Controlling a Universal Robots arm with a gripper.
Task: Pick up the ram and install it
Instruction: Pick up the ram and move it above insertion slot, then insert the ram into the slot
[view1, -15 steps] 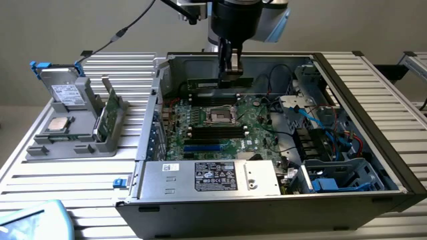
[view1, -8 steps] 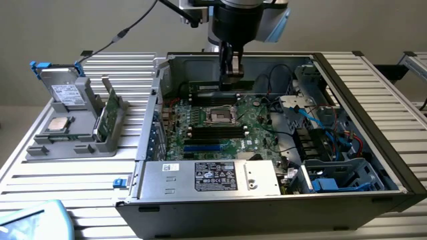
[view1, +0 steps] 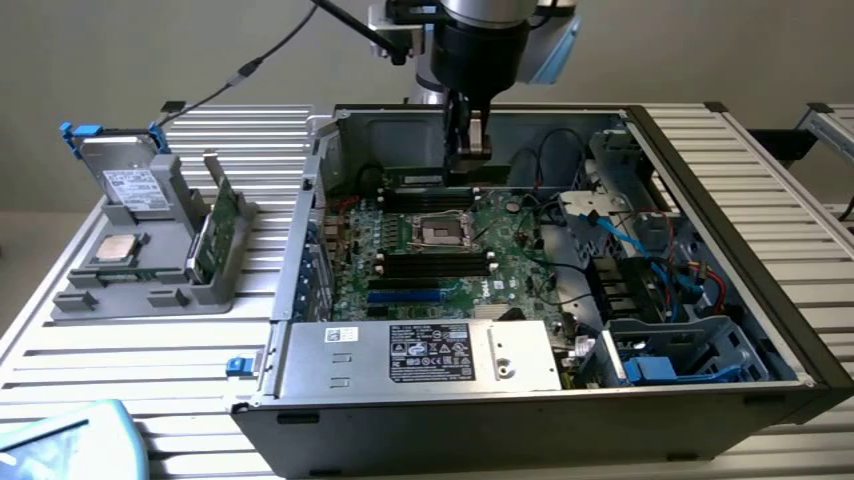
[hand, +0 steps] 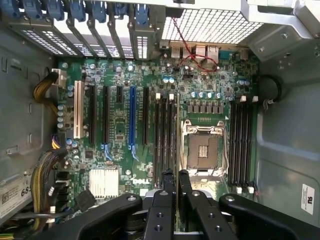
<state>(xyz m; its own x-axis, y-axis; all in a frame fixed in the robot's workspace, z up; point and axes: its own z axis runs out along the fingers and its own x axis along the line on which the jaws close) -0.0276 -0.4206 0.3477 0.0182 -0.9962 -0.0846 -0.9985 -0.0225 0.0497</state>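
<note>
The ram (view1: 411, 179) is a long dark green stick, held level at its middle by my gripper (view1: 465, 158), which is shut on it. It hangs inside the open computer case (view1: 787, 330), over the near bank of memory slots (view1: 427, 198) beside the processor socket (view1: 441, 232). In the wrist view the ram (hand: 178, 130) shows edge-on as a thin line running out from the gripper (hand: 176, 176), parallel to the black slots (hand: 164, 135) and close beside the socket (hand: 202, 150). Whether it touches a slot I cannot tell.
A second slot bank (hand: 242, 140) lies on the socket's other side. The power supply (view1: 427, 355) and drive cage with cables (view1: 667, 350) fill the case's near side. At the exterior view's left, a grey holder (view1: 120, 300) carries a hard drive (view1: 134, 185), a green card (view1: 220, 235) and a silver processor (view1: 118, 248).
</note>
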